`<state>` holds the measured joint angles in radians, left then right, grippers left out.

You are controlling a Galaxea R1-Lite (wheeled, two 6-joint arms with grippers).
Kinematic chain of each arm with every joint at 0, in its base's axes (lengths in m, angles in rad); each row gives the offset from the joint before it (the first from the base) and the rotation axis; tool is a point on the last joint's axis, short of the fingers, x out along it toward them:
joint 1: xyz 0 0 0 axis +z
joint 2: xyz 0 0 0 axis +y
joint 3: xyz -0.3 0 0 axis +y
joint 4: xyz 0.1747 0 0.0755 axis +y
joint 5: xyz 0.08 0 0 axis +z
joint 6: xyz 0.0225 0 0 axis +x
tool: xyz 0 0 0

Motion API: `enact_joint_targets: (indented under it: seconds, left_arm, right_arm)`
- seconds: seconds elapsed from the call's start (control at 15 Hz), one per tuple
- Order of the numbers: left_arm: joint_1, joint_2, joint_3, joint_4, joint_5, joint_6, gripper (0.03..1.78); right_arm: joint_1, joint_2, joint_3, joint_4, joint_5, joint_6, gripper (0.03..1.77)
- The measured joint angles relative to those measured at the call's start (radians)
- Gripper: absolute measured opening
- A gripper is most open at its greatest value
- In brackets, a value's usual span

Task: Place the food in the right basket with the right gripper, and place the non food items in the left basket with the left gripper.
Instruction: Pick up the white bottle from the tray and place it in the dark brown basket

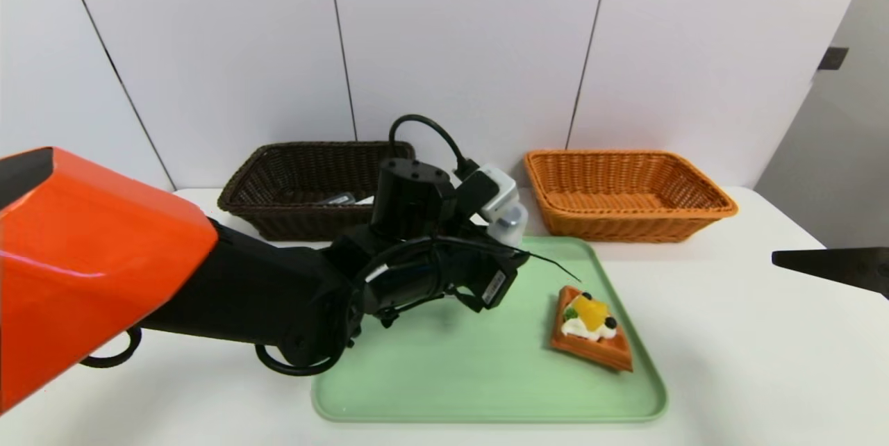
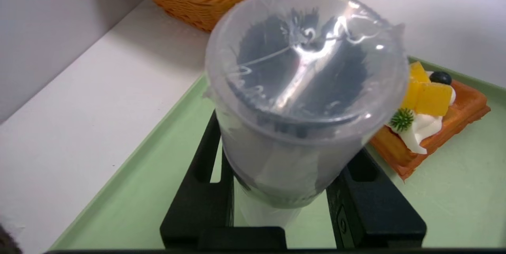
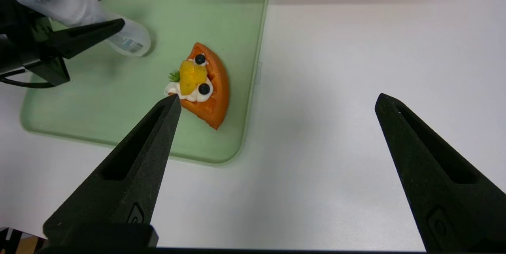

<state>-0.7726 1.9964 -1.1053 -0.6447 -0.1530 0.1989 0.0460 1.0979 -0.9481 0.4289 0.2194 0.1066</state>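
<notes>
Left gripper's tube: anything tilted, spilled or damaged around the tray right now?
Nothing stands out. The left gripper is shut on the clear plastic tube, held slanted over the green tray with nothing spilled. The waffle slice sits intact on the tray. The right gripper is open over the table.

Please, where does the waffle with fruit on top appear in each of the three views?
Head view: the waffle lies on the right part of the green tray.
Left wrist view: the waffle shows beyond the clear tube that the left pincer holds.
Right wrist view: the waffle lies past one fingertip of the open right pincer.
Shared landmark: the green tray.
</notes>
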Motion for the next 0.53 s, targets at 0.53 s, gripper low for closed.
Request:
enact_joint_targets:
  seconds: [0.53]
  left_arm:
    - [0.222, -0.205, -0.088, 0.160, 0.004, -0.030, 0.64]
  right_arm:
    - [0.003, -0.003, 0.007, -0.003, 0.002, 0.002, 1.70]
